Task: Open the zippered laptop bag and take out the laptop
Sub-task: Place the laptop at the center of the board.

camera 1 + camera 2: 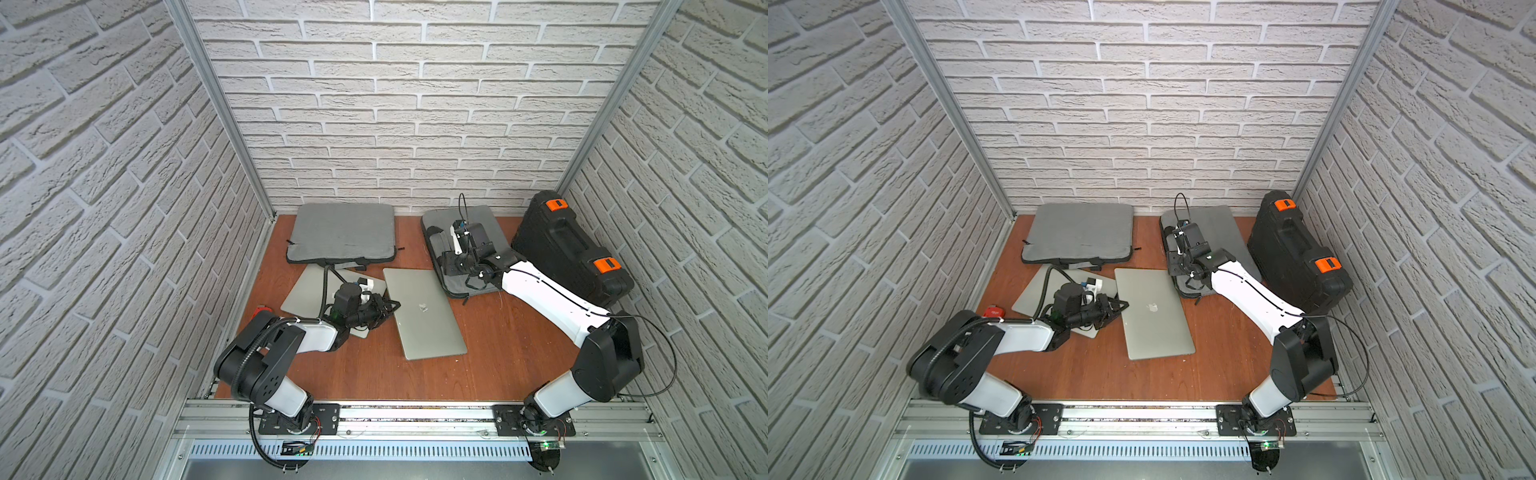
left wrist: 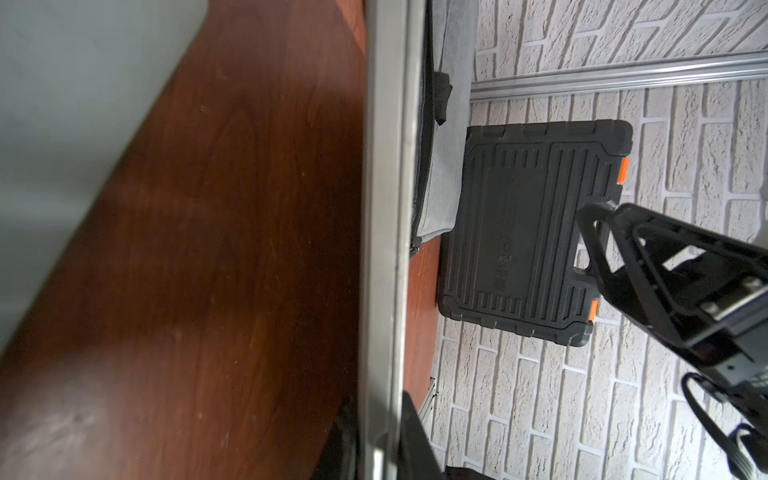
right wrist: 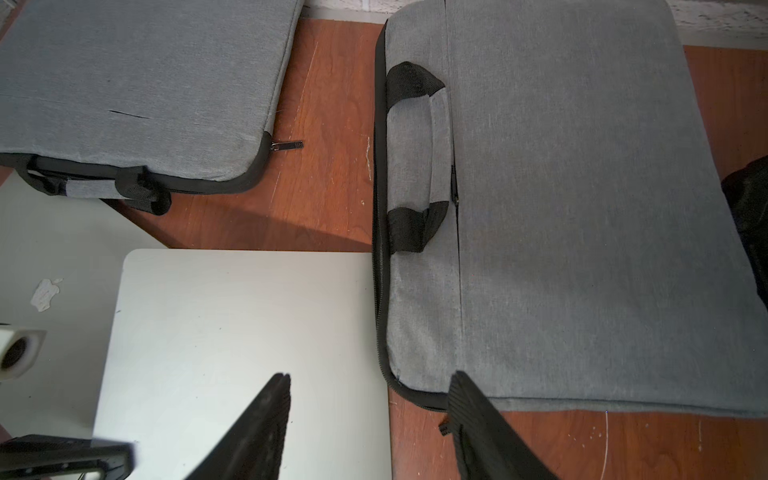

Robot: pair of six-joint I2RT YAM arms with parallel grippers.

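Right end effector (image 3: 370, 376) hangs open over the right bag (image 3: 582, 208) corner (zipper (image 3: 379, 291) looks shut); left end effector (image 1: 395, 306) closed, tips at the middle laptop (image 1: 424, 324) edge.

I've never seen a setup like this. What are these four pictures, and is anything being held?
Two robot arms work at a wooden table. Two pictures look down from overhead; two come from cameras on the arms' wrists. On the table lie a grey left bag and right bag, a silver middle laptop, a second laptop partly under the left arm, and a black case. The left tool is shut; the right tool is open near the right bag's corner. The left one seems to hold the middle laptop by its edge; the right one holds nothing.
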